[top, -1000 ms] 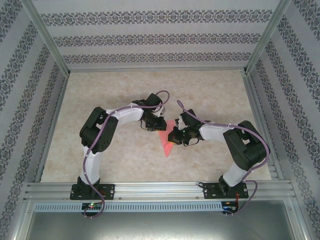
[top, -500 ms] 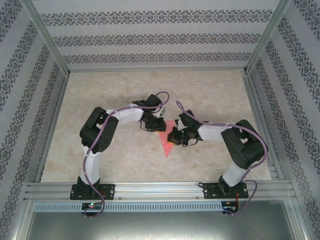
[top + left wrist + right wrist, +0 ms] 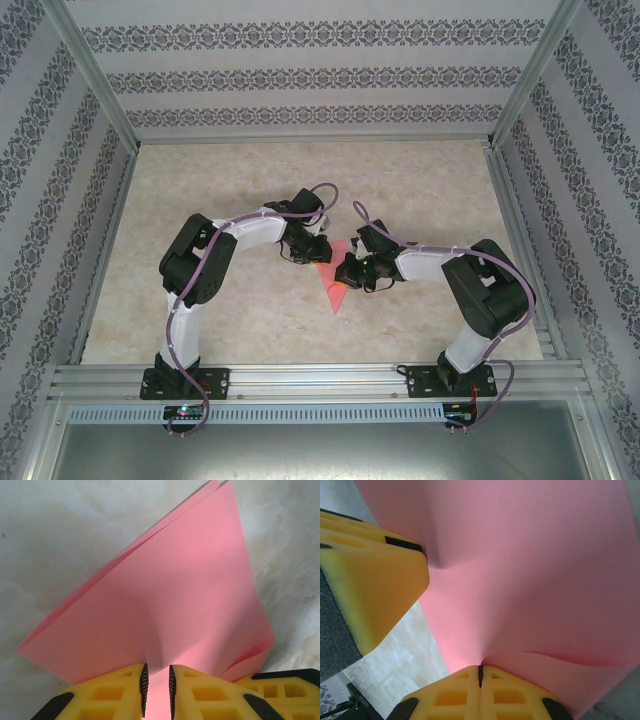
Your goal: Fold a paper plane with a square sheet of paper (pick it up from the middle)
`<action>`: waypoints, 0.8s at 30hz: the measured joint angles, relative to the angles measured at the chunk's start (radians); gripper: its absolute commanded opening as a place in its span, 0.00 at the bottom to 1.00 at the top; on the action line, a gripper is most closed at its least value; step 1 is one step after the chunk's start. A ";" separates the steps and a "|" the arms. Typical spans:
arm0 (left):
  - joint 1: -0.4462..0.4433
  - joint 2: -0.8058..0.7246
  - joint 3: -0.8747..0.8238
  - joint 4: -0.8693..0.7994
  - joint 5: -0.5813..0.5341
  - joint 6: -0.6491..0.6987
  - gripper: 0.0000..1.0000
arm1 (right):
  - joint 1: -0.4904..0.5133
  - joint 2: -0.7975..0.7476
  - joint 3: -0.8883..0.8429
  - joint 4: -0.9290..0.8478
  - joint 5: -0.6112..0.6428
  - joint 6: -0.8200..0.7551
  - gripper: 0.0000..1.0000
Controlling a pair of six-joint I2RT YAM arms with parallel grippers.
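Pink-red paper [image 3: 333,293], folded into a layered triangle with its point toward the lower edge, sits at the centre of the top view over the marbled table [image 3: 220,180]. The left gripper [image 3: 157,680], at bottom centre of its wrist view, is part open, with the paper showing through the gap between its fingers. The right gripper [image 3: 480,672], at bottom centre of its view, is pressed tight on a curled paper edge.

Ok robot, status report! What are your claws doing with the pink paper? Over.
Left gripper part open over the pink paper. Right gripper shut on it. Paper doubled over, layers showing. Grippers crowd close together.
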 measured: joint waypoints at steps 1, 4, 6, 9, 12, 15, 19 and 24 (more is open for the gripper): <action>0.000 0.000 0.000 0.000 0.000 0.000 0.23 | 0.000 0.002 0.000 0.001 0.002 0.000 0.02; 0.000 0.000 -0.002 0.002 0.000 0.000 0.24 | 0.000 0.003 0.002 -0.001 0.004 -0.001 0.02; 0.000 0.000 -0.002 0.002 0.000 0.000 0.24 | 0.003 0.004 0.004 -0.005 0.006 -0.005 0.03; 0.000 0.000 -0.002 0.003 0.000 0.000 0.24 | 0.006 0.007 0.016 -0.023 0.015 -0.013 0.03; 0.000 0.000 -0.002 0.002 0.000 0.000 0.24 | 0.006 0.011 0.027 -0.040 0.018 -0.028 0.04; 0.000 0.000 -0.002 0.003 0.000 0.000 0.24 | 0.011 0.015 0.039 -0.060 0.023 -0.039 0.04; 0.000 0.000 -0.002 0.003 0.001 0.001 0.24 | 0.014 0.015 0.049 -0.078 0.035 -0.055 0.04; 0.000 0.001 -0.002 0.003 0.001 0.006 0.24 | 0.028 0.015 0.068 -0.114 0.064 -0.077 0.04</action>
